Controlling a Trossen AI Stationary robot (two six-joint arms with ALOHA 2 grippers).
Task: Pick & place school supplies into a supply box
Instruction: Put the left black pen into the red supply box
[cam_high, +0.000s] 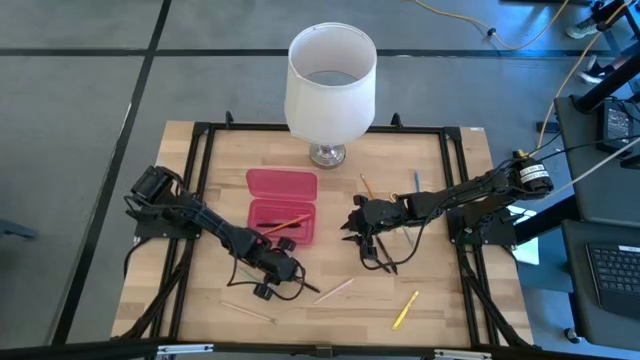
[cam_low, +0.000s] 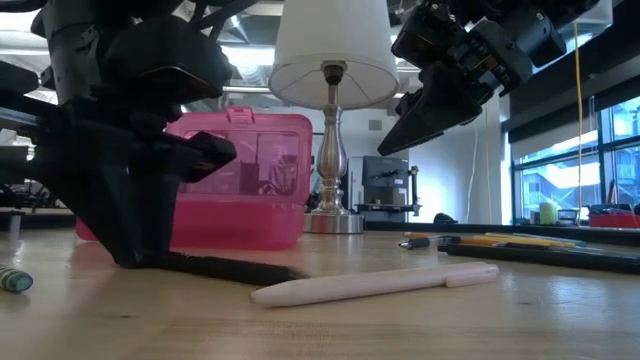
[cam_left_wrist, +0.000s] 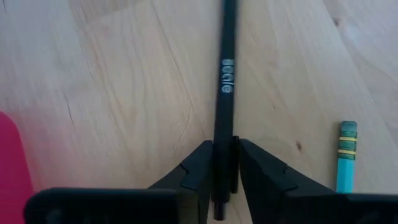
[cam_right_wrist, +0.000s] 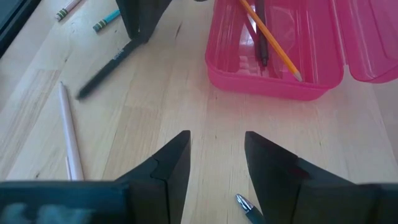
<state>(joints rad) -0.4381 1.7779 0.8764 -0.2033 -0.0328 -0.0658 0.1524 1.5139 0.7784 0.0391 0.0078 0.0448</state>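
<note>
Left wrist view: the left gripper (cam_left_wrist: 225, 171) pinched a slim black pen (cam_left_wrist: 224, 93) flat on the wooden worktop (cam_left_wrist: 112, 93), apparently bound for the translucent pink plastic box (cam_high: 283, 215); the right gripper (cam_right_wrist: 216, 158) hung open, empty.

A white-shaded lamp (cam_high: 330, 85) stands on the wooden table (cam_high: 440, 300), with grey floor (cam_high: 80, 100) and windows (cam_low: 600, 170) beyond.

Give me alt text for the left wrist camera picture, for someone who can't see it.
The left gripper has its jaws set on either side of a black pen lying on the wooden table. A teal pencil lies beside it, and the pink supply box shows at one edge.
</note>
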